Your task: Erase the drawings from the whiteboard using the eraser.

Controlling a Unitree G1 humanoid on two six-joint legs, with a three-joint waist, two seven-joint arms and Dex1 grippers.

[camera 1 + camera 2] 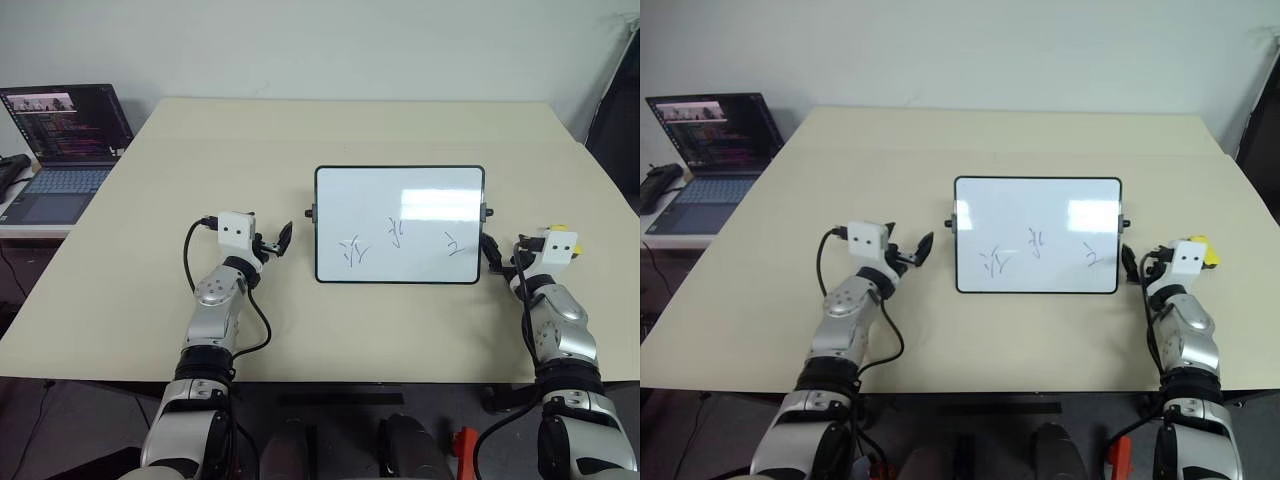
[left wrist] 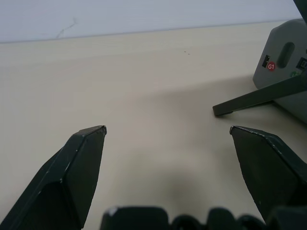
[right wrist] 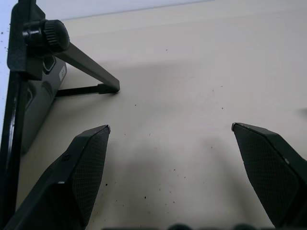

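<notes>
**Both grippers wide apart, nothing held**

Left gripper [image 1: 275, 243]: fingers spread, empty, just left of the whiteboard [image 1: 400, 190]. Right gripper [image 1: 497, 256]: fingers spread, empty, beside the board's right edge. Whiteboard: propped on the beige table [image 1: 150, 260], bearing three blue drawings [image 1: 397, 243]. Eraser [image 1: 1202, 249]: yellow, partly hidden behind the right wrist. Laptop [image 1: 60, 150]: open, far left.

My work surface is a wide beige table [image 1: 130, 300]. Off its far left corner I see an open laptop [image 1: 62, 150] on a separate lower surface, its screen lit with dark windows. A plain pale wall [image 1: 320, 45] runs behind the table.
</notes>
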